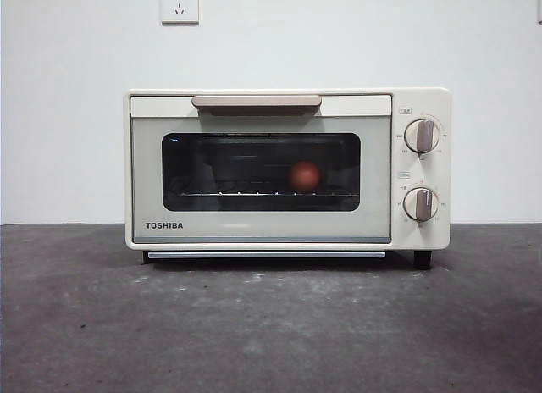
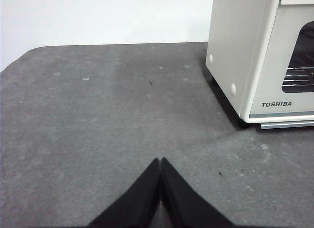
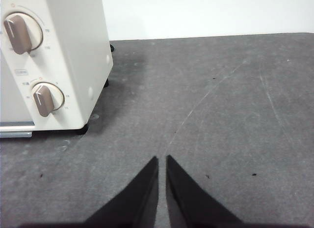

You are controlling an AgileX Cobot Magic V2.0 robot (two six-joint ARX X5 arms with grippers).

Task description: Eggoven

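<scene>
The cream boxy TOSHIBA toaster oven [image 1: 288, 168] stands mid-table, its glass door [image 1: 261, 173] shut, barring the small reddish-brown egg [image 1: 305, 175] inside; the dark grey table [image 1: 271, 325] lies bare in front and beside.

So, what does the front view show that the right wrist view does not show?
Only the front view shows the egg on the rack behind the oven's closed door, the dark window, the handle and a wall socket. Only the right wrist view shows the right tool, empty, its jaws almost together above the dark table, apart from the oven, and the oven's side wall. Both show the cream oven and its two round knobs.
</scene>
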